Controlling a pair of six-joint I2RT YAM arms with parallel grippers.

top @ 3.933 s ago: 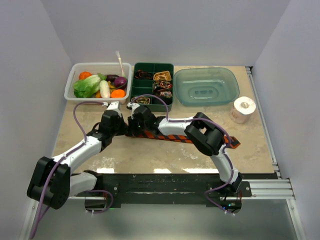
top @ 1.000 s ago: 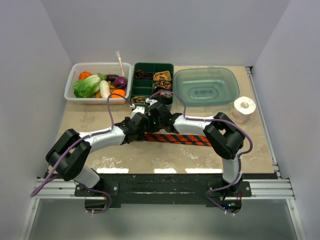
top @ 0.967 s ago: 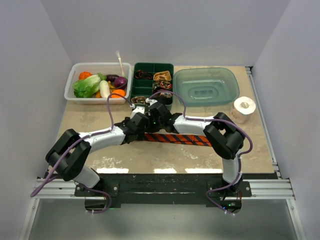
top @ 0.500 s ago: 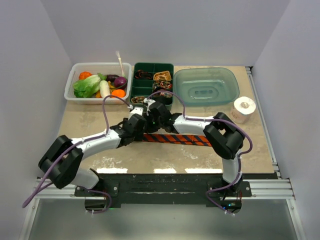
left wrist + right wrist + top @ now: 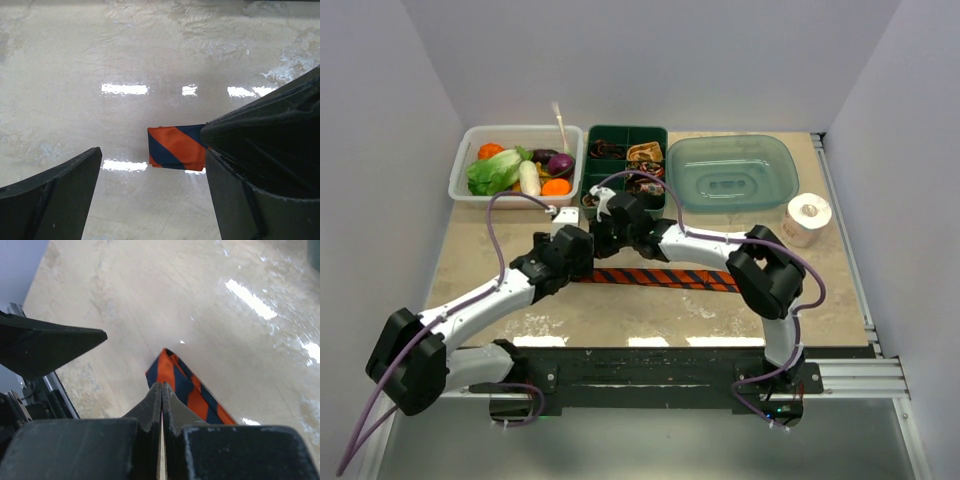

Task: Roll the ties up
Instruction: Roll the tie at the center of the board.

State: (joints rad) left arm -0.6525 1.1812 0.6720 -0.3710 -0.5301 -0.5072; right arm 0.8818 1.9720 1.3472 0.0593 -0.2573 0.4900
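The orange-and-black diagonally striped fabric necktie [image 5: 660, 277] lies flat on the beige marbled table [image 5: 820, 300], near the middle. Its long axis runs from 9 o'clock to 3 o'clock, dipping slightly towards 4. The blunt, folded end points to 9 o'clock. The other end passes under the right arm [image 5: 765, 275] and is hidden.

The left gripper [image 5: 150, 144] hangs over that folded end with its jaws spread wide and nothing between them but air. The fabric below sits closer to one finger than the other. The right gripper [image 5: 161, 386] has its jaws pressed together, leaving only a hairline gap. Its tips are right over the folded end, but I cannot tell whether they pinch or touch the cloth.

Half a second ago the left arm reached further in, beside the right wrist, and covered this end of the tie. It has since drawn back towards 8 o'clock, so more striped cloth shows. 3.9 s ago the pointed end was visible at 3 o'clock.

At 12 o'clock, just behind the grippers, stands a dark green divided tray [image 5: 587, 170] holding small coiled ties [image 5: 645, 152]. At 10 o'clock is a clear plastic bin [image 5: 456, 185] of toy vegetables [image 5: 500, 172]. A translucent teal basin [image 5: 730, 172] is at 1 o'clock and a white paper roll [image 5: 808, 218] at 2.
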